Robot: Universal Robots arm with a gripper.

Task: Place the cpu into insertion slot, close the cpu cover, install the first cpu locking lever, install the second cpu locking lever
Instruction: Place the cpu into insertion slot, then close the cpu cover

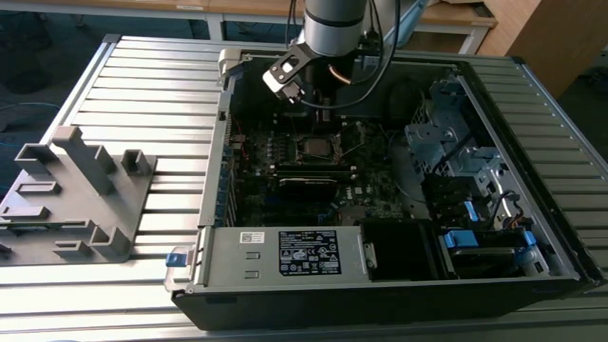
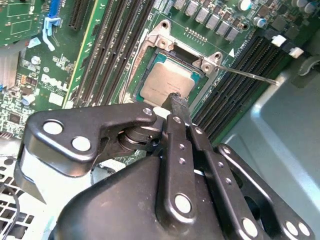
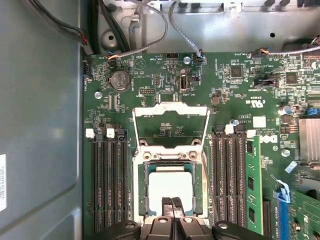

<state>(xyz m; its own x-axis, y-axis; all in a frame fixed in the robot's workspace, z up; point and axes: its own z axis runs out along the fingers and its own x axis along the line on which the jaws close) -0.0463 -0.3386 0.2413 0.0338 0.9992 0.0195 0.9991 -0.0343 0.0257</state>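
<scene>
Seating looks done: the cpu (image 3: 171, 185) lies flat in the insertion slot (image 3: 141, 187) mid-board (image 3: 150, 80), with the cpu cover (image 3: 172, 106) swung open beside it. The hand (image 3: 172, 205), fingers together on nothing, points at the cpu's edge. Closing the cover seems in hand, needing a push on its free edge.

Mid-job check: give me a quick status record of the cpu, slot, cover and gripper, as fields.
cpu: lying flat in the insertion slot
cpu cover: open, swung back off the slot
gripper: shut, tips over the cpu's near edge; contact unclear
thin metal lever: angled out beside the slot, looks unlatched
computer case: open, lying on the slatted table
</scene>
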